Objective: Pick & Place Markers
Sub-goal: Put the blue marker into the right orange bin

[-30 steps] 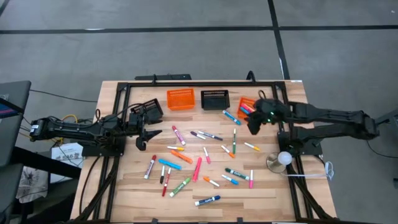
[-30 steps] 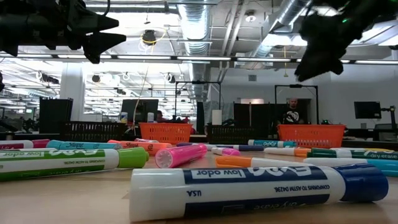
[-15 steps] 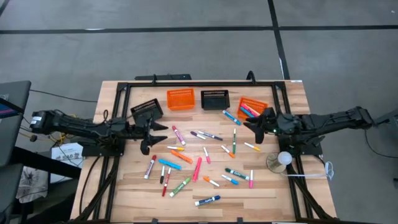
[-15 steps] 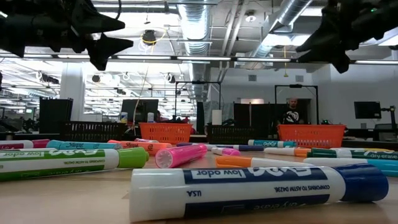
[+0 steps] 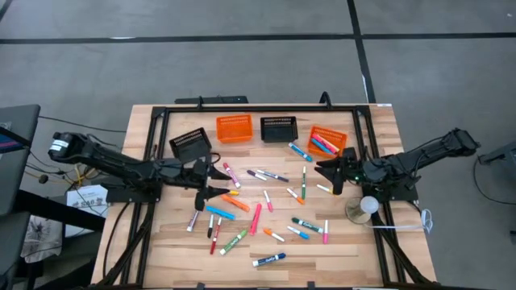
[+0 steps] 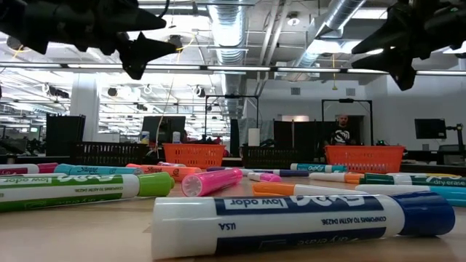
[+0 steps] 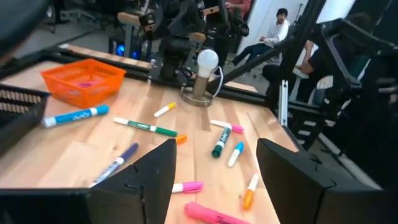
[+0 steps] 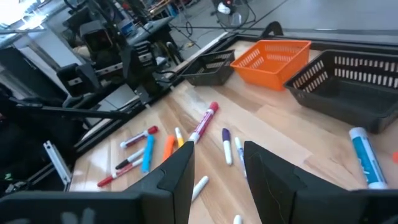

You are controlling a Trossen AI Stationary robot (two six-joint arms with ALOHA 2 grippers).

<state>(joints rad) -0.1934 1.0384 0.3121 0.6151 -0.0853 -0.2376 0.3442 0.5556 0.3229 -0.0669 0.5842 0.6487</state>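
Observation:
Several markers [image 5: 255,217] in mixed colours lie flat and scattered over the wooden table [image 5: 355,242]; a blue-capped marker [image 6: 291,222] lies nearest the front edge. My left gripper [image 5: 219,182] hovers open above the markers left of centre, nearly level, pointing toward the table's right. In its wrist view my left gripper [image 7: 214,180] has nothing between the fingers. My right gripper [image 5: 326,179] hovers open at the right, pointing toward the left, a little nearer than the right orange basket [image 5: 326,138], which holds a few markers. My right gripper [image 8: 221,174] is also empty in its own view.
Along the far side stand a tilted black basket [image 5: 190,143], an orange basket [image 5: 234,127] and a second black basket [image 5: 278,127]. A white ball on a round base [image 5: 363,208] stands at the right. A black frame rail [image 5: 258,108] rims the table.
My left gripper has gone toward the table's right, out over the scattered markers. My right gripper has come away from the right orange basket toward the near edge and tipped up from slanting down to nearly level. No marker has moved.

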